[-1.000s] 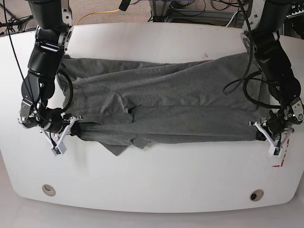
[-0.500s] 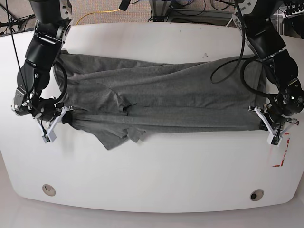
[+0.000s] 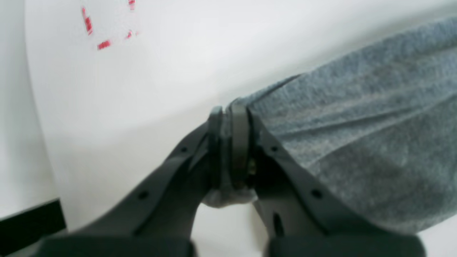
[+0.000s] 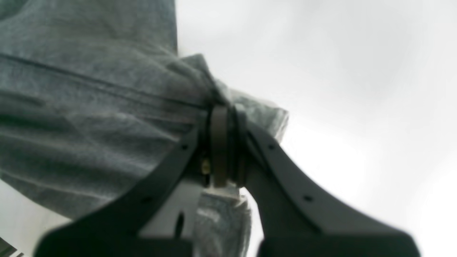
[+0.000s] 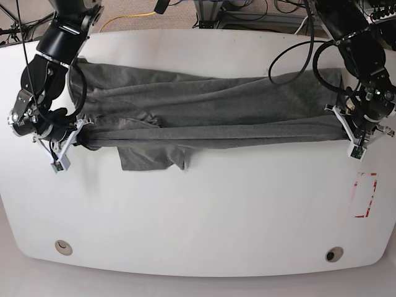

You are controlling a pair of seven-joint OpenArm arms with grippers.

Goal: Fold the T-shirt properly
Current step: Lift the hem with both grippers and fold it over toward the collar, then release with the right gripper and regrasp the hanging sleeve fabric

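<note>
A grey T-shirt (image 5: pixel 210 111) lies stretched in a long band across the far half of a white table (image 5: pixel 204 210), pulled taut between two black robot arms.

The left gripper (image 3: pixel 228 117) has its jaws clamped tight on a bunched corner of the shirt; the cloth fans out from its tips to one side, and bare table lies on the other. A red dashed mark (image 5: pixel 364 195) sits on the table near this gripper, on the side toward the table's front edge.

The right gripper (image 4: pixel 223 114) is likewise pinched closed on a gathered corner, with a seam line running away from its tips across the fabric. A small fold of cloth pokes out past the jaws.

Between the two grippers the near edge of the shirt forms a straight, tight line. A loose flap, perhaps a sleeve, though the view is too wrinkled to be sure, hangs out below that line, nearer the right gripper. Both wrist views are soft and blurred.
</note>
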